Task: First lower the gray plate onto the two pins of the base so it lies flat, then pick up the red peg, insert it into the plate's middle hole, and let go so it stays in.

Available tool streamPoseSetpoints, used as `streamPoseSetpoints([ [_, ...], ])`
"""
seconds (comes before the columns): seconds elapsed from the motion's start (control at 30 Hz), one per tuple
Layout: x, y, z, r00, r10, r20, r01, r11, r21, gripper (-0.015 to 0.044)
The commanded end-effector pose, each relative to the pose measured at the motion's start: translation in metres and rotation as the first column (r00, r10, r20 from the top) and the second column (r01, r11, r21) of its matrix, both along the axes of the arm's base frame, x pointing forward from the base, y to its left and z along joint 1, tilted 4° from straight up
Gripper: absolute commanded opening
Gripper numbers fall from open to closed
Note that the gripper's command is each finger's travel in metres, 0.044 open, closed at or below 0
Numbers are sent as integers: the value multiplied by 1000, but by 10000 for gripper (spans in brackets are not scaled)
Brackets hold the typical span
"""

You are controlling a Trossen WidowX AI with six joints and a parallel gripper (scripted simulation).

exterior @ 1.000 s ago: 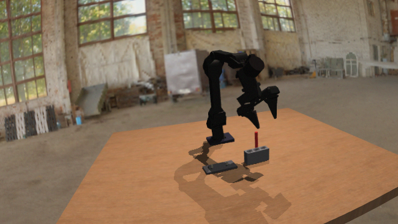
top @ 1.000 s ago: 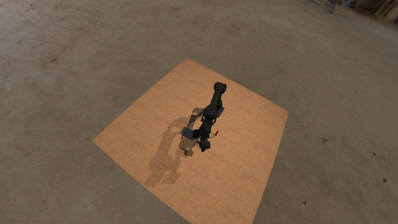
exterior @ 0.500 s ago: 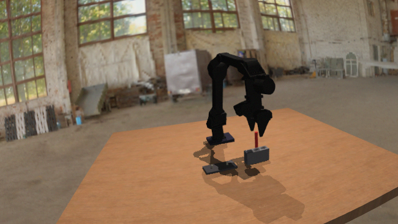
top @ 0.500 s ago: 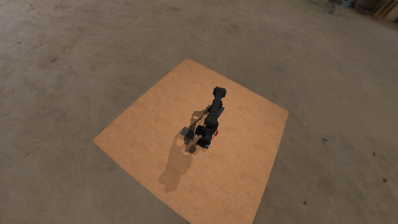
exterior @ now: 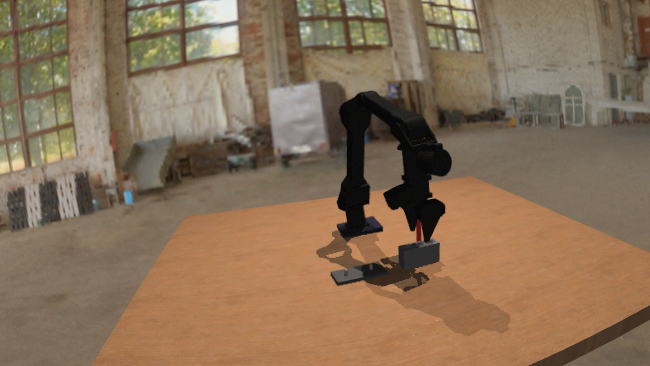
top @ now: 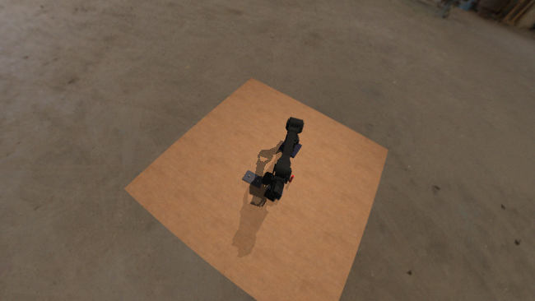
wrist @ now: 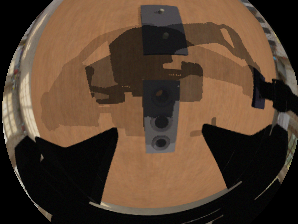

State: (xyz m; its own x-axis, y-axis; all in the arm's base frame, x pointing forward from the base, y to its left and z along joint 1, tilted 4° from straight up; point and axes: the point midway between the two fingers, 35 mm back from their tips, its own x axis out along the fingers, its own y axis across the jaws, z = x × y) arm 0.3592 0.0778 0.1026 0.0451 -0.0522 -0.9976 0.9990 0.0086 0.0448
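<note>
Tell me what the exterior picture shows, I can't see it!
A black robot arm reaches down over a wooden table, its open, empty end effector just above a gray block-shaped plate. A thin red peg stands upright by the plate, and a flat dark base lies nearby.

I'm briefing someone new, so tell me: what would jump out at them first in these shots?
The black arm arching over the middle of the wooden table catches the eye first, its open gripper hanging just above the gray plate. Next comes the red peg, standing upright close by the fingers, and the flat dark base lying beside them in the arm's shadow.
</note>
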Motion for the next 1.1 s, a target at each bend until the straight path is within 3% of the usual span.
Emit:
streamPoseSetpoints([
  [0.0,-1,-1,-6,1000,-4,-4,4,1000,-4,440],
  [1.07,1,-3,-58,1000,-4,-4,4,1000,-5,440],
])
